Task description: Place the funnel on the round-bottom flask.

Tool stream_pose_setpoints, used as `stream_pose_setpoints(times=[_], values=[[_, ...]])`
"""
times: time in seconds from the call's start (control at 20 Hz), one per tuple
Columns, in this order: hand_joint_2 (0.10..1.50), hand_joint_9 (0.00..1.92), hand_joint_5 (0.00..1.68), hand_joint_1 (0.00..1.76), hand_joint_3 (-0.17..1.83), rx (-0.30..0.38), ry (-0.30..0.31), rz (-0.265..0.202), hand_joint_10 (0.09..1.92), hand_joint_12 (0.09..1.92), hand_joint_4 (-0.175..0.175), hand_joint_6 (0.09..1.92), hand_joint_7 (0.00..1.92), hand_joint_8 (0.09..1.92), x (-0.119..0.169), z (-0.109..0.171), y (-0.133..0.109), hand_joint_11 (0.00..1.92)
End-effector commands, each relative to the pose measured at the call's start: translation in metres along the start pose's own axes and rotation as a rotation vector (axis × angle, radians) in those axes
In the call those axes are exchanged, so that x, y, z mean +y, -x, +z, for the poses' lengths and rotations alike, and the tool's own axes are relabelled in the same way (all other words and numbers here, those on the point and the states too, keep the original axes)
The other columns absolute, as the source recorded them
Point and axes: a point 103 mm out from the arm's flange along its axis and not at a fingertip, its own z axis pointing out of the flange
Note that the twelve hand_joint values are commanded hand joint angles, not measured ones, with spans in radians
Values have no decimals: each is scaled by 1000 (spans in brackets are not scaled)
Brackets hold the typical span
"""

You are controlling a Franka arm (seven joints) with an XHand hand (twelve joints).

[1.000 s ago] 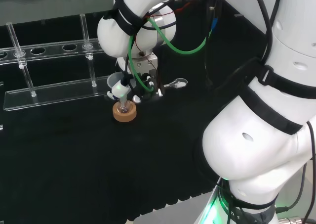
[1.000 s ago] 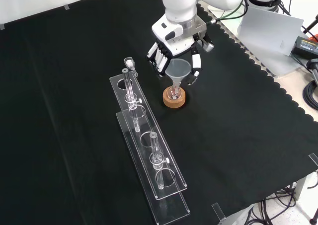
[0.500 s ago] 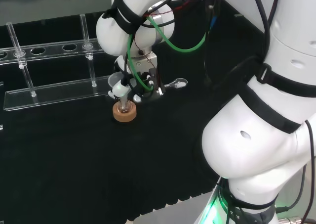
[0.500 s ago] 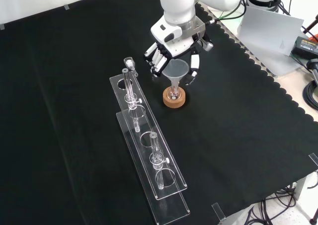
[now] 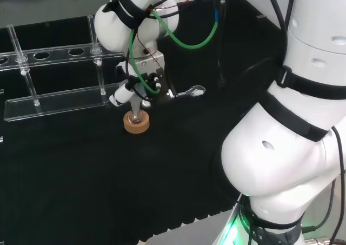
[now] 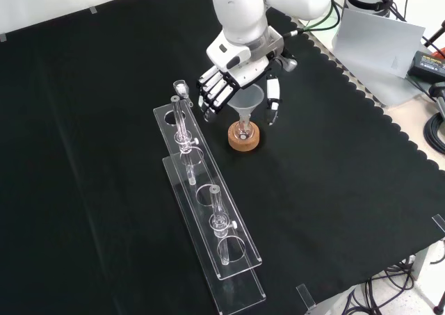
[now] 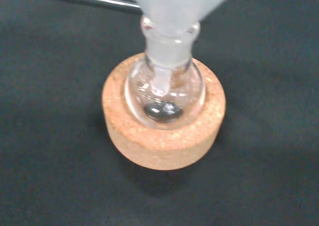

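The funnel (image 6: 248, 99) is sitting in the neck of the round-bottom flask (image 7: 164, 91), its stem reaching down into the bulb in the wrist view. The flask is resting upright in a cork ring (image 6: 244, 136) on the black-clothed surface (image 6: 334, 176). In the front view the hand (image 6: 233, 78) is hovering just above and behind the funnel, with its fingers (image 6: 212, 92) spread and nearly straight to the left of the cone and the thumb (image 6: 271, 101) hanging to the right; they are flanking the funnel without clasping it. In the head view the hand (image 5: 141, 84) is hanging just above the cork ring. A clear rack (image 6: 208, 211) holding test tubes is lying to the left of the flask in the front view.
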Motion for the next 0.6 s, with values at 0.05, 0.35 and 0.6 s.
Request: stream_pose_setpoints(times=[0.05,0.35,0.6], values=[[597,115,212,418,181,-6,6,-12,762,1552,24,87,230,512,-11,-12,6,0],[598,90,179,386,168,-15,77,-28,769,1544,23,87,211,516,-32,-52,14,0],[602,69,167,380,162,-19,110,-23,770,1541,24,87,205,520,-40,-72,20,0]])
